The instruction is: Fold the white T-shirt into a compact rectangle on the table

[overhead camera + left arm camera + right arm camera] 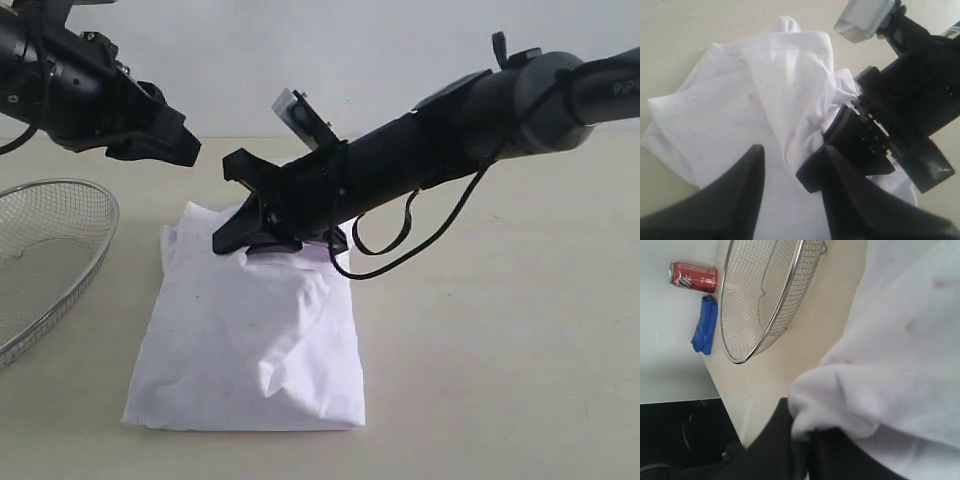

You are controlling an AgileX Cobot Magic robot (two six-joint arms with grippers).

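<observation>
1. My right claw (228, 240): jaws closed, pinching a bunched fold at the far edge of the white T-shirt (250, 340). The right wrist view shows cloth humped over the tips.
2. My left claw (180, 150): jaws apart with nothing between them, raised above the shirt's far left corner and clear of the cloth.
3. The shirt lies on the table (500, 350) as a rough rectangle. Its near edge is flat and its far edge is crumpled.
4. Wire-mesh basket (45, 250): near the shirt's left side, not touching it.
5. Step in hand, as I judge it: squaring the last fold. I should draw the pinched edge low and straight, align it with the layers beneath, and release only once it lies flat. Lifting high may drag the lower layers open.
</observation>
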